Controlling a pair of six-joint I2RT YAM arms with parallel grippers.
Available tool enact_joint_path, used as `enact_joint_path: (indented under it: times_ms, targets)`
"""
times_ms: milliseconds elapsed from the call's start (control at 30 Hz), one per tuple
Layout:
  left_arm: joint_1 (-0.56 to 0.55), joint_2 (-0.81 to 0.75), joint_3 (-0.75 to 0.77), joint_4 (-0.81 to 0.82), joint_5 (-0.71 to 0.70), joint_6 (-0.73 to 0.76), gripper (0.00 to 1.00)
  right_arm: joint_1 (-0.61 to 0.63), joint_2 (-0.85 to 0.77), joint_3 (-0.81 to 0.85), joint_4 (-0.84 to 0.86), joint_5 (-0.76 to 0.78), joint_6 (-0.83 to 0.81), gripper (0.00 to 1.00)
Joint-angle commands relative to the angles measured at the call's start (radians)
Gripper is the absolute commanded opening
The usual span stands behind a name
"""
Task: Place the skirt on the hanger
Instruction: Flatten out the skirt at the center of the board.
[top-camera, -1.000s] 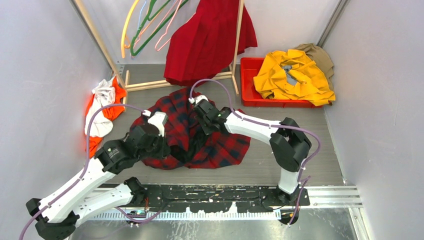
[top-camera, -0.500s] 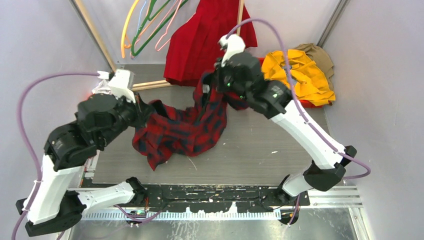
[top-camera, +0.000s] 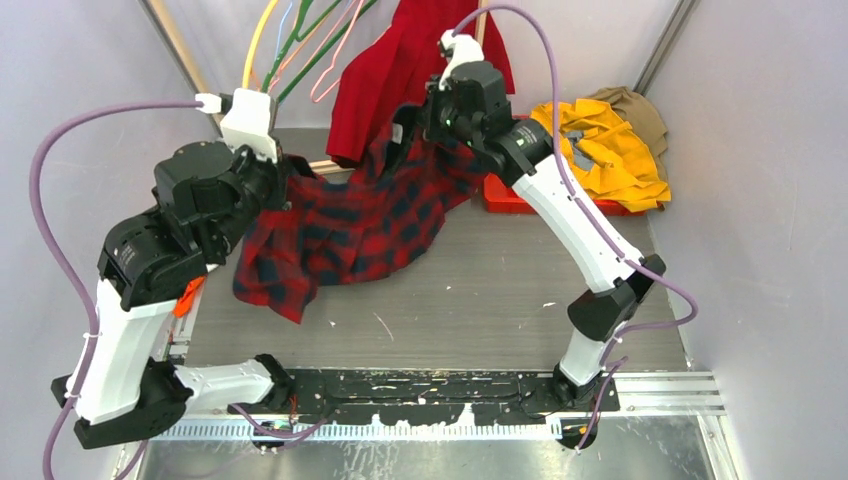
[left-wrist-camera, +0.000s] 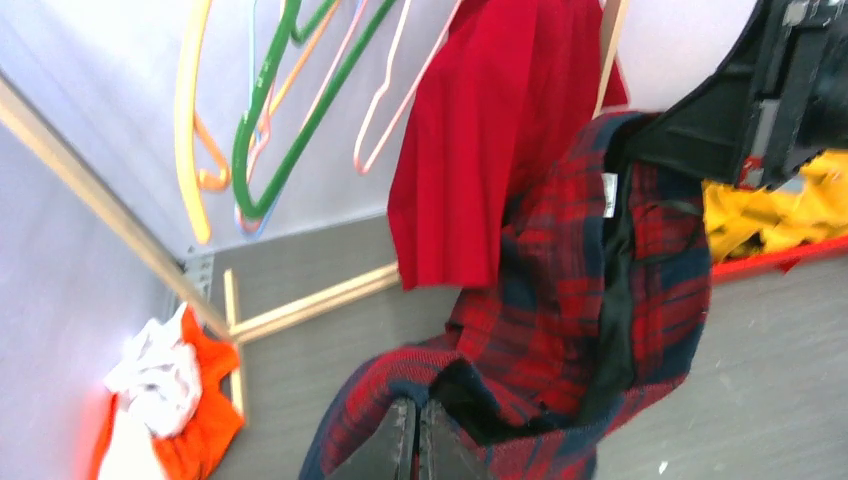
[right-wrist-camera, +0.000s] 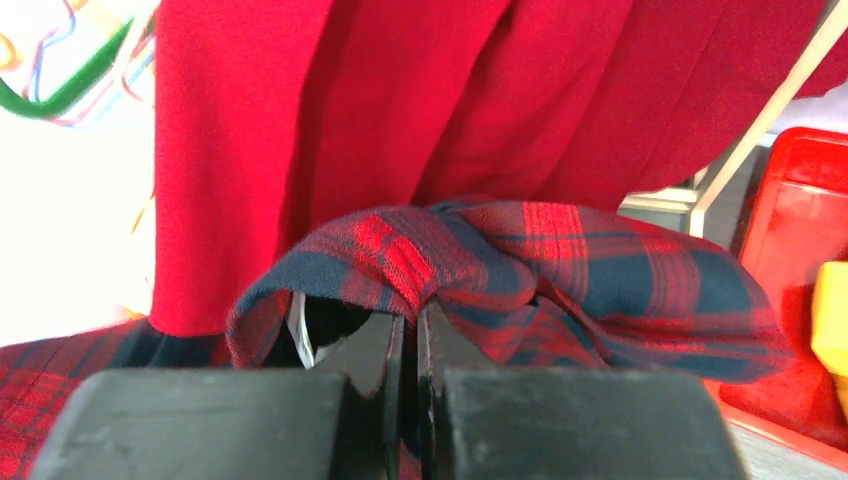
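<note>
Skirt (top-camera: 375, 90), bright red and pleated, is shown hanging at the far end of the grey table (top-camera: 500, 300), held by neither arm. Nearest the arm bases, the table's bare surface is seen scuffed with pale marks. Above it, a red-and-black plaid shirt (top-camera: 350, 225) is held off the table and stretched between the two arms, its lower edge drooping toward the left side. The left gripper (left-wrist-camera: 418, 408) is pictured with its fingers pressed together on one end of the plaid cloth. Farther back and lower, the right gripper (right-wrist-camera: 410, 320) is clamped on a fold at the other end, its fingers nearly meeting around the fabric, just in front of the skirt. An orange and white cloth (left-wrist-camera: 160, 400) is heaped at the left wall. On the right, a red bin (top-camera: 560, 207) is filled by a yellow garment (top-camera: 600, 150), with a brown garment (top-camera: 630, 105) behind it. At the back stands a wooden rack (left-wrist-camera: 100, 190), against which a yellow hanger (left-wrist-camera: 185, 130), a green hanger (left-wrist-camera: 245, 150) and a pink hanger (left-wrist-camera: 357, 150) are seen beside the skirt. What the skirt hangs from cannot be made out.
</note>
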Motion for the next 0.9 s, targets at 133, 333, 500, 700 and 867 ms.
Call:
enact_joint_path:
  times_ms: [133,333,500,700,867]
  targets:
    - [0.006,-0.171,-0.28,0.147,-0.067,-0.013,0.0,-0.015,-0.235,-0.366,0.239,-0.05,0.054,0.01]
    - [0.139,-0.113,-0.362,0.161,0.02,-0.075,0.0,-0.029,-0.081,-0.244,0.259,-0.087,0.08,0.01]
    - [0.352,-0.002,-0.26,0.127,0.233,-0.098,0.0,-0.034,0.12,0.054,0.191,-0.111,0.08,0.01]
    - [0.448,0.065,-0.061,0.128,0.333,-0.074,0.0,-0.036,0.226,0.344,0.091,-0.153,0.069,0.01]
    - [0.446,-0.038,-0.102,0.141,0.415,-0.105,0.0,-0.036,0.005,-0.007,0.234,-0.155,0.064,0.01]
